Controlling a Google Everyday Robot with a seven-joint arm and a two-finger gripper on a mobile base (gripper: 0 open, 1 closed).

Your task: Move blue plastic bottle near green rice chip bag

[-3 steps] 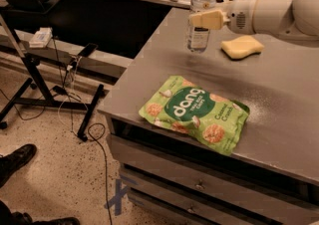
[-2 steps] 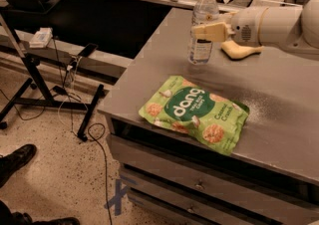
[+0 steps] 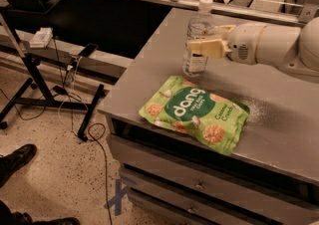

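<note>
The blue plastic bottle (image 3: 195, 62) is clear with a white cap and stands upright at the grey table's (image 3: 279, 119) left side. It is just behind the far edge of the green rice chip bag (image 3: 194, 112). My gripper (image 3: 202, 41) reaches in from the right and is shut on the bottle's middle, with one cream finger (image 3: 205, 48) across its front. The bottle's base is at or just above the tabletop. The bag lies flat near the table's front edge, with its "dang" lettering facing up.
The table's left edge (image 3: 130, 69) drops to the floor, and drawers (image 3: 199, 185) sit under its front. A black stand (image 3: 40, 64) with small devices and cables is at the left. A shoe (image 3: 15, 162) is at lower left. My white arm (image 3: 279, 45) covers the table's back right.
My gripper has carried the bottle forward and a little left, from the back of the table to just behind the bag. The yellow sponge is now hidden behind my arm.
</note>
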